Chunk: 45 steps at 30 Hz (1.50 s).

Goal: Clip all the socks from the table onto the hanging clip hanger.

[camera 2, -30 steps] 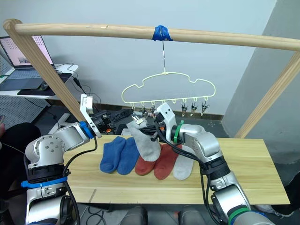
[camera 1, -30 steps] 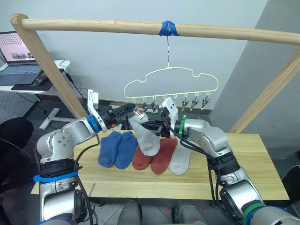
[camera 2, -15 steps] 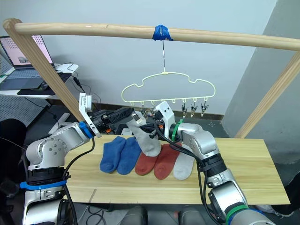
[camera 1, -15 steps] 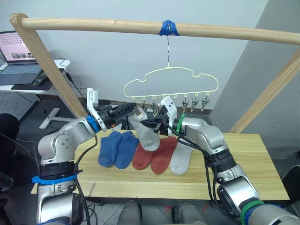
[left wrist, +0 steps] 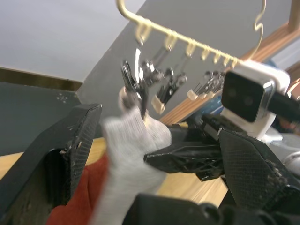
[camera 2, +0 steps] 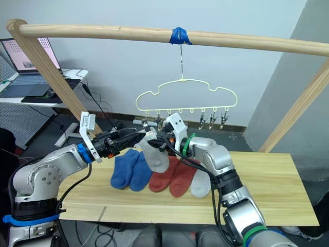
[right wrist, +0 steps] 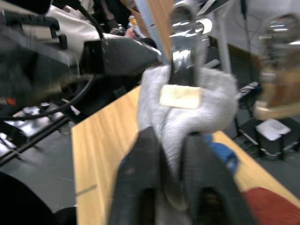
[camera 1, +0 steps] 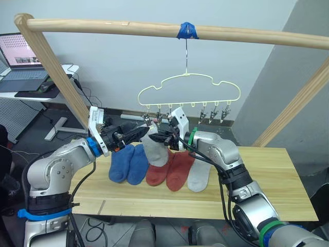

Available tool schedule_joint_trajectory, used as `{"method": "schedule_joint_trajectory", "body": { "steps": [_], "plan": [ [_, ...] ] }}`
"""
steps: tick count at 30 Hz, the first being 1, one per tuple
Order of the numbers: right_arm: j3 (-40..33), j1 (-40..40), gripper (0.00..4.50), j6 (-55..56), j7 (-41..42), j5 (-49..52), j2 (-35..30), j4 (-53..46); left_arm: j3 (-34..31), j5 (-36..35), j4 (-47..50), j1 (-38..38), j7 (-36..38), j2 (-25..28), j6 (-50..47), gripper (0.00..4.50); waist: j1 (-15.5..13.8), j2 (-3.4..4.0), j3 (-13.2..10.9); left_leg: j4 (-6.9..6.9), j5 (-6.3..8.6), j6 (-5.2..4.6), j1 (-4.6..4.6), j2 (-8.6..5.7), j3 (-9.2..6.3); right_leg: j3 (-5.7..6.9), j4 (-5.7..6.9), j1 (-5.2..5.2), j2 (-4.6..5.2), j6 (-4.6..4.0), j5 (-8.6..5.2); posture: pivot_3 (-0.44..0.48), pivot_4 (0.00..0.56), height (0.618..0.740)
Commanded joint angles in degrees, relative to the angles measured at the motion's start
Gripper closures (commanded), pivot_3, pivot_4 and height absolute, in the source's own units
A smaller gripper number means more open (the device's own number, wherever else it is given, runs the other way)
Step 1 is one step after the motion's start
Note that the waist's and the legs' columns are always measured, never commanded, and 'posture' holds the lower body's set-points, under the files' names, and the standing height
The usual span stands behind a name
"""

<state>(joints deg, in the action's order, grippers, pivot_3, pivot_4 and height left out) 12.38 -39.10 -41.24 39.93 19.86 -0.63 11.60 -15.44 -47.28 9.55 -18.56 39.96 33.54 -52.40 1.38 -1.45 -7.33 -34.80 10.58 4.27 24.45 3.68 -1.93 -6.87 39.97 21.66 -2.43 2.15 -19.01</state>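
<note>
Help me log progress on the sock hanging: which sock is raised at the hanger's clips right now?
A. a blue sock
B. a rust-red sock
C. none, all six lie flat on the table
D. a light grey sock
D: the light grey sock is held up by the right gripper at the leftmost clips of the clip hanger, while the blue, rust-red and other grey socks lie on the table.

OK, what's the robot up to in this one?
It is hanging socks. Both tools are raised under the clip hanger, working one grey sock at the leftmost clips. The right tool is shut on the grey sock, whose cuff sits at a metal clip. The left tool is beside it. Two blue socks, two red socks and another grey one lie on the table.
</note>
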Motion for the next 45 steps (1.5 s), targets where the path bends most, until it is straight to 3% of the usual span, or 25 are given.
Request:
{"method": "schedule_joint_trajectory", "body": {
  "steps": [1,7,14,18,23,26,31,40,45],
  "plan": [
    [-0.89,0.47,2.3,0.03,0.41,0.99,-0.25,-1.16,0.22,1.16,2.68,-0.38,-0.33,0.47,2.4,0.0,-0.08,0.0,0.0,0.0,0.0,0.0,0.0,0.0,0.0,0.0,0.0,0.0,0.0,0.0,0.0,0.135,0.085,0.74],
    [0.24,4.3,0.07,0.91,1.13,-1.23,-6.04,-5.99,0.43,0.69,2.96,-0.41,-1.41,-0.49,2.09,0.0,-0.41,-0.01,0.0,-0.01,0.0,0.0,0.02,-0.02,0.02,-0.01,-0.02,0.0,0.01,0.01,0.0,0.12,0.085,0.74],
    [-3.92,11.57,0.07,-3.33,-0.02,1.48,-15.11,-20.08,2.99,3.71,5.12,1.63,-2.16,-1.3,5.44,0.0,-0.5,-0.01,0.01,-0.02,0.0,0.0,0.19,0.0,0.04,-0.03,0.0,0.19,0.01,0.0,0.0,0.085,0.082,0.74],
    [-6.93,14.47,0.07,-3.6,-0.52,2.43,-18.66,-25.83,5.17,10.3,2.98,0.56,-5.27,-5.0,13.83,0.0,-0.56,-0.01,0.01,-0.07,0.0,0.0,0.2,-0.03,0.06,-0.06,-0.01,0.17,0.02,0.0,0.0,0.068,0.079,0.74],
    [-11.11,16.22,0.07,-2.0,-0.98,6.16,-18.59,-31.47,8.87,20.06,-2.13,-1.6,-7.02,-8.97,26.82,0.0,-0.34,-0.02,0.02,-0.17,-0.01,0.0,0.2,-0.04,0.11,-0.12,-0.01,0.14,0.01,0.0,0.0,0.049,0.08,0.74],
    [-13.27,17.34,0.0,-1.94,-1.33,8.94,-18.28,-33.62,9.4,22.05,-4.38,-2.74,-7.55,-12.45,32.74,0.6,-0.24,-0.04,0.03,-0.17,-0.01,0.0,0.2,-0.04,0.16,-0.16,-0.03,0.13,0.01,0.0,0.0,0.038,0.084,0.74],
    [-12.56,19.2,0.0,1.33,-0.58,8.7,-19.85,-34.65,11.95,27.85,-7.41,-3.68,-9.98,-16.02,39.97,2.13,0.17,-0.04,0.03,-0.17,0.0,0.0,0.21,-0.05,0.16,-0.16,-0.03,0.13,0.01,-0.24,0.14,0.025,0.089,0.74],
    [-10.85,18.08,0.0,6.17,-0.87,8.15,-19.38,-33.32,13.63,35.93,-18.12,-8.14,-14.38,-20.06,51.36,2.13,0.29,-0.04,0.03,-0.26,-0.01,-0.01,0.21,-0.07,0.15,-0.15,0.0,0.09,0.0,-0.21,0.15,0.018,0.096,0.74],
    [-9.53,16.8,0.0,8.29,-0.26,7.84,-19.48,-32.92,13.46,37.05,-24.91,-11.44,-15.46,-22.05,55.16,2.13,0.3,-0.04,0.03,-0.27,-0.01,-0.01,0.21,-0.08,0.14,-0.14,-0.01,0.08,0.0,-0.21,0.16,0.013,0.101,0.74]
  ]
}}
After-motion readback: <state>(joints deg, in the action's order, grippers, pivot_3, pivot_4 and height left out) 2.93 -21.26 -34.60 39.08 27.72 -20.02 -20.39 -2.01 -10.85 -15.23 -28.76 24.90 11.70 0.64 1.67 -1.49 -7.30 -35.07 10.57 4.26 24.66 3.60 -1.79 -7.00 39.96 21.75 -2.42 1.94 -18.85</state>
